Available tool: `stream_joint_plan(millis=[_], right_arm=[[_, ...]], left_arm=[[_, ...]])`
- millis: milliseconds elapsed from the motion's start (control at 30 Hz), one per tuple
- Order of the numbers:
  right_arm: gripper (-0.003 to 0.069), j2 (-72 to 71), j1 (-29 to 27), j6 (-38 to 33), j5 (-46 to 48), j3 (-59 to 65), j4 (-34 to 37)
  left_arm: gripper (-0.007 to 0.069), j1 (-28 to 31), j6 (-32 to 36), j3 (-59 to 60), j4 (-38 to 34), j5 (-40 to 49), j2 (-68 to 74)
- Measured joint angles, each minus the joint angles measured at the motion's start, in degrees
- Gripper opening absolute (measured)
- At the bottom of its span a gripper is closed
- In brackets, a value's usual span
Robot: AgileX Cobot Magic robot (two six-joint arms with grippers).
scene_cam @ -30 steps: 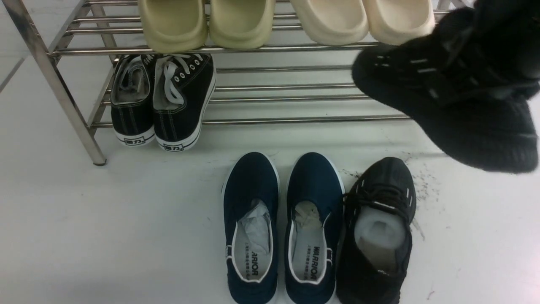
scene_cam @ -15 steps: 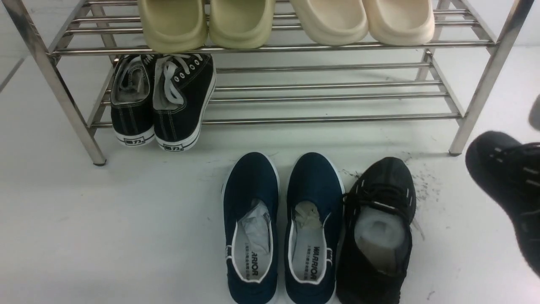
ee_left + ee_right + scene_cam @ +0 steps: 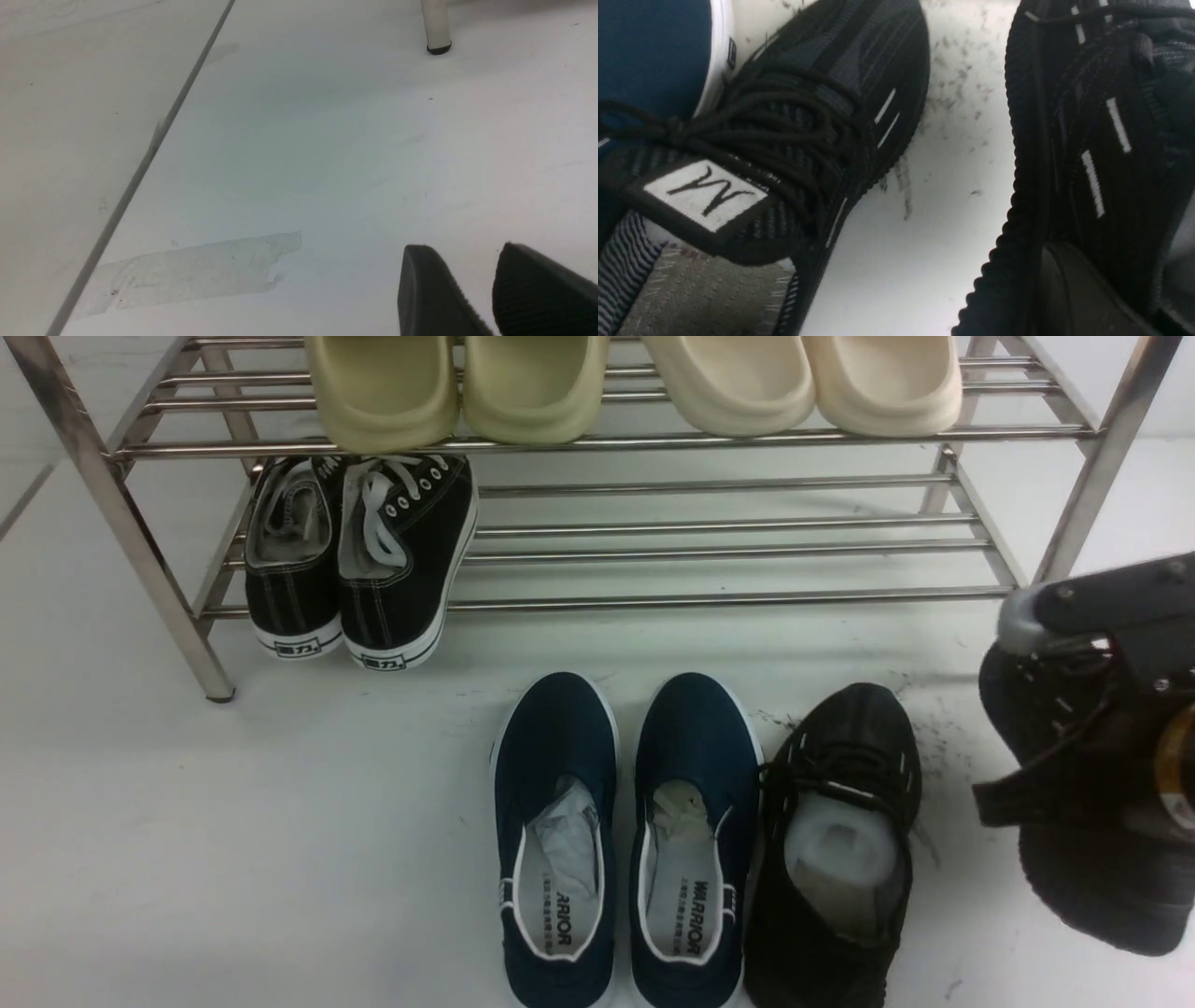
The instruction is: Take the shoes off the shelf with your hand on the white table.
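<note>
- There are two black knit shoes, both off the shelf (image 3: 700, 600): the placed shoe (image 3: 831, 859) and the held shoe (image 3: 1102, 896).
- The placed shoe stands on the table (image 3: 280, 859), toe toward the shelf. It sits tight against the right one of two navy slip-ons (image 3: 560, 737).
- The held shoe is at the right edge of the front view, near the placed shoe, with scuffed table between them. Whether its sole touches the table cannot be told.
- The right gripper (image 3: 1106, 700) comes down from above and is clamped on the held shoe. One finger (image 3: 1083, 294) shows against the knit.
- The left gripper (image 3: 465, 266) hovers over bare table. Its two fingers are a small gap apart and hold nothing. One shelf leg (image 3: 437, 28) stands beyond it.
- The shelf has two tiers. Four slides (image 3: 532, 383) sit on top in two pairs, one olive and one cream. Two canvas sneakers (image 3: 401, 569) sit on the lower tier at the left.
</note>
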Motion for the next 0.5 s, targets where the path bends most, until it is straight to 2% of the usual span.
stream_joint_plan(millis=[233,500], right_arm=[[0.0018,9.78,0.03,0.96,-7.35,0.00,2.99],[0.0020,14.68,0.07,-0.11,-8.74,-0.05,7.21]], left_arm=[[0.0242,0.00,0.00,0.00,0.00,0.00,0.00],[0.0242,0.00,0.00,0.00,0.00,0.00,0.00]])
